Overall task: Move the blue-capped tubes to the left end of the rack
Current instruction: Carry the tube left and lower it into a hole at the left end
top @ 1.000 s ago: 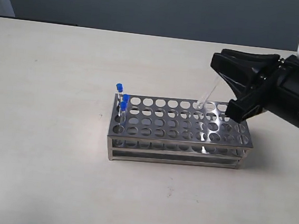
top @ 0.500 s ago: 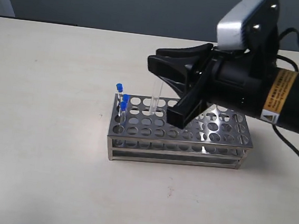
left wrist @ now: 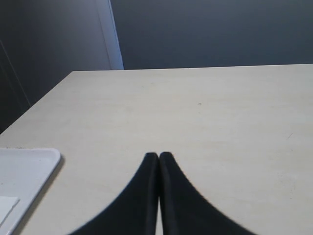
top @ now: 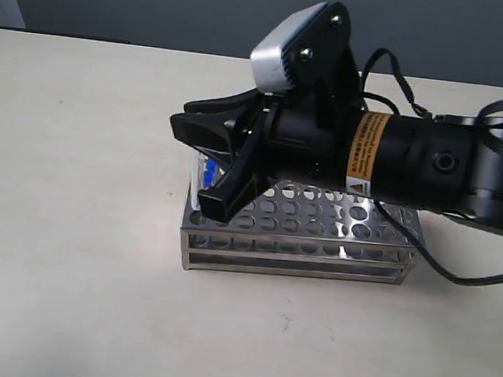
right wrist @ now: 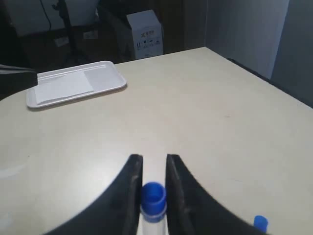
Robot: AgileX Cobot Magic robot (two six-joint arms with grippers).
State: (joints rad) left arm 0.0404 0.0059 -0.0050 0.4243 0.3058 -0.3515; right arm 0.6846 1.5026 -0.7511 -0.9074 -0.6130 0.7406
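A pale table (top: 65,269) runs back to a dark wall (top: 162,2), with a white tray (right wrist: 73,88) lying on it well apart from everything else. The steel rack (top: 317,248) stands mid-table. The right gripper (right wrist: 153,158) hangs over the rack's left end, clamped on a blue-capped tube (right wrist: 153,197) between its fingers, with another blue cap (right wrist: 260,222) near it. The left gripper (left wrist: 159,157), jaws pressed together, holds nothing over the table.

Shiny steel rack (top: 318,241) with punched round holes, stood on table (top: 70,224), one clear blue-capped tube (right wrist: 153,198) pinched in right pincer (right wrist: 153,160), blue caps (top: 207,172) partly hidden at rack's left end.
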